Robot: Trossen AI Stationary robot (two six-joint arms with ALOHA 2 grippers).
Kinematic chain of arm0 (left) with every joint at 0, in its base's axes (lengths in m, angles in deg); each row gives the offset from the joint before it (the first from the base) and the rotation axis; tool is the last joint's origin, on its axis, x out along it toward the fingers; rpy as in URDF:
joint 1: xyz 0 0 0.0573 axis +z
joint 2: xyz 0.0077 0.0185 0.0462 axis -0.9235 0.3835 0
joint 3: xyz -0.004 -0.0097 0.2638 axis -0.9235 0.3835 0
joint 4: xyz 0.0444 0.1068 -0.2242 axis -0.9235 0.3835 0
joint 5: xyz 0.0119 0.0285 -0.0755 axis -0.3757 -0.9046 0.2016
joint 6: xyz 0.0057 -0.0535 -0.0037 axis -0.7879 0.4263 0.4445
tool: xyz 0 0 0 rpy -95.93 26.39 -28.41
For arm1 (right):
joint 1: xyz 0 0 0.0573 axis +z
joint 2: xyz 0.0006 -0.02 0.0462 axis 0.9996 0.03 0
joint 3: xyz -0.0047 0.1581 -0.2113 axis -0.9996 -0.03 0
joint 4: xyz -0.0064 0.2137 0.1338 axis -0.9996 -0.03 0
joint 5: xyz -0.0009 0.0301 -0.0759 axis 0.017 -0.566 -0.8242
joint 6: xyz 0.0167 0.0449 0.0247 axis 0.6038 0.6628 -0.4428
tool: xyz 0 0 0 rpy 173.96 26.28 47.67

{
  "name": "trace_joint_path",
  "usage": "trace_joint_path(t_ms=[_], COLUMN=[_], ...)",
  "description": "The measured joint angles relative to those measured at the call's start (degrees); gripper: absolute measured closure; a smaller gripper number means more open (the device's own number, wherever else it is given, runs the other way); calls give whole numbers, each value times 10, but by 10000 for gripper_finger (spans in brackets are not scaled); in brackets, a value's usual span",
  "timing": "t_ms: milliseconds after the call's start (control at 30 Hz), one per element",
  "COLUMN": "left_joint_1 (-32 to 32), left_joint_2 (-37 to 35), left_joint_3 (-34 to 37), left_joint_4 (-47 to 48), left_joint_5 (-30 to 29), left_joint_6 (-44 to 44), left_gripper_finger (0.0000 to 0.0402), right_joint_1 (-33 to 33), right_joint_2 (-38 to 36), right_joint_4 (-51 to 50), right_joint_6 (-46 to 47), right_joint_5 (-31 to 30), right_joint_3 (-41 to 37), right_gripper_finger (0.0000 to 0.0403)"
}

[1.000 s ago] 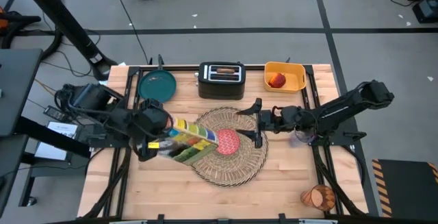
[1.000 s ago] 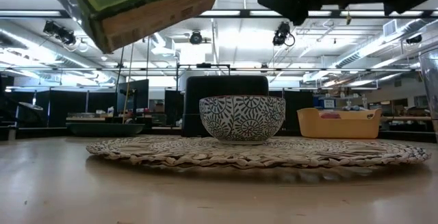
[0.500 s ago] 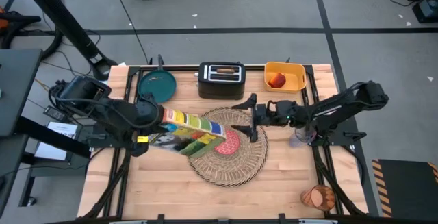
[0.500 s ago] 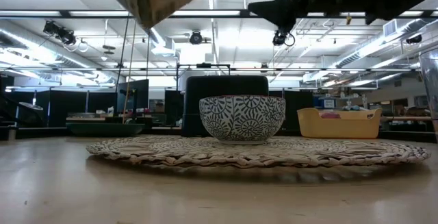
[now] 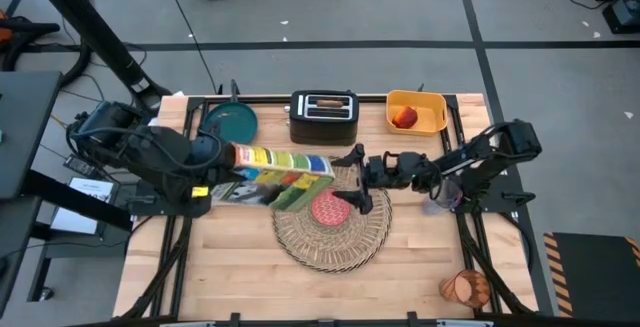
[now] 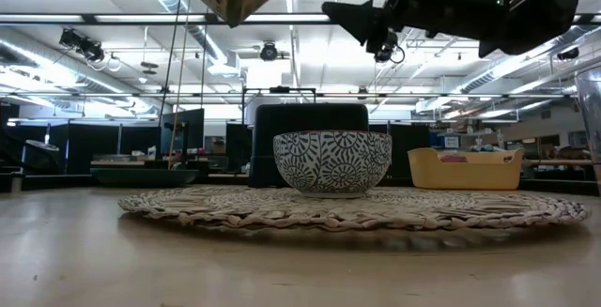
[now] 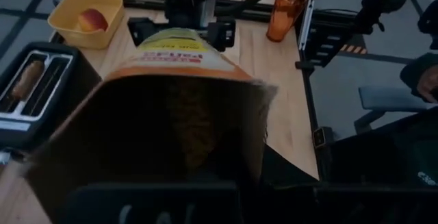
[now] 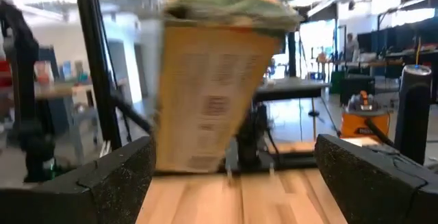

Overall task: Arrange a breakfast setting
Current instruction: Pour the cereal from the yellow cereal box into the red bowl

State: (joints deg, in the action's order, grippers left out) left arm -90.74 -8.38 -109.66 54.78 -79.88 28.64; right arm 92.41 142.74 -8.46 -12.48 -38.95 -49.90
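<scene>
Above the placemat [image 5: 331, 224], a cereal box [image 5: 282, 169] was gripped by the left end effector [image 5: 222, 167], tipped toward the bowl [image 5: 329, 208]. At 3 o'clock, the right end effector [image 5: 352, 179] was held open.

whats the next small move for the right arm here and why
Probably ease the right gripper forward until its fingers flank the free end of the cereal box, then close. Its jaws stand open facing that end, not yet touching, while the left gripper holds the box tipped toward the bowl on the placemat.
</scene>
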Motion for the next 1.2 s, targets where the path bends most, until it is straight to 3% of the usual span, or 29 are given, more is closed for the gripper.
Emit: trace_joint_path(t_ms=[433, 800, 967, 1200], left_joint_1=[10, 11, 11, 26], left_joint_2=[-2, -8, -6, -6], left_joint_3=[-2, 1, 1, 1], left_joint_4=[-25, -21, -28, -80], left_joint_5=[1, -11, -17, -32], left_joint_6=[-42, -44, -59, -116], left_gripper_finger=[400, 400, 400, 400], right_joint_1=[1, 2, 3, 5], right_joint_2=[55, 48, 48, 50], right_joint_4=[20, 74, 100, 72], right_joint_6=[47, 77, 66, 43], right_joint_5=[4, 113, 75, 75], right_joint_3=[81, 84, 86, 119], right_gripper_finger=[4, 4, 4, 15])
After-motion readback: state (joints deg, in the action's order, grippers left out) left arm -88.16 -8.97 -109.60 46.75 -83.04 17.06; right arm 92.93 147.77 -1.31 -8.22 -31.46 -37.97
